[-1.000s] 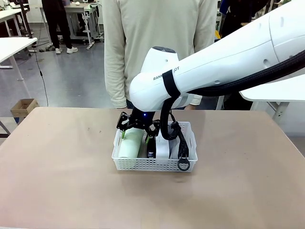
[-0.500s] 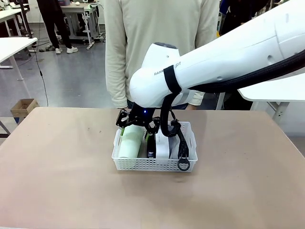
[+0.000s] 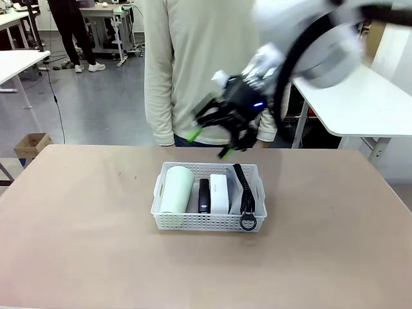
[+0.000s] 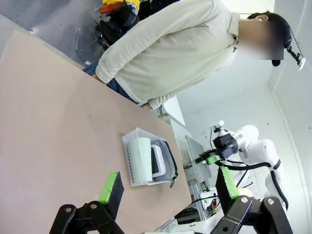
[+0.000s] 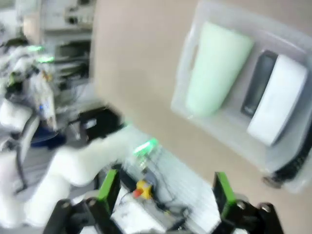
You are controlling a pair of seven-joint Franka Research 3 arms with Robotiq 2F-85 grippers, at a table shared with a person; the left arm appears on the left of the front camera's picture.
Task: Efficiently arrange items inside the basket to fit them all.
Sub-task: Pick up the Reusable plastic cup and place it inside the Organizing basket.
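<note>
Front view: the right arm reaches in from the upper right, motion-blurred, its gripper [image 3: 214,132] raised above the far side of the basket [image 3: 208,222] and in front of the person [image 3: 206,64] standing at the far edge of the table [image 3: 77,244]. Its fingers are spread apart and hold nothing. The white basket sits mid-table. Inside it, from left to right, lie the pale green cup [image 3: 176,189] on its side, the small black stapler [image 3: 204,194], the white block [image 3: 219,193] and the grey pouch [image 3: 247,190] standing on edge along the right wall, its ring pull [image 3: 248,223] hanging over the near rim. No writing can be read on the arm because of the blur.

Left wrist view: the left gripper [image 4: 168,187] hangs well away from the table's middle, its fingers wide apart and empty. The basket [image 4: 134,161] lies beyond them on the table, with the cup [image 4: 145,159] and the block [image 4: 158,163] visible inside. The person [image 4: 170,53] stands at the table's edge, and the right gripper [image 4: 214,158] shows farther off, raised.

Right wrist view: the picture is blurred. The right gripper's [image 5: 165,187] fingers stand apart with nothing between them. The basket [image 5: 192,63] is at the upper right, holding the cup [image 5: 217,68], the stapler [image 5: 258,83] and the block [image 5: 279,100].
</note>
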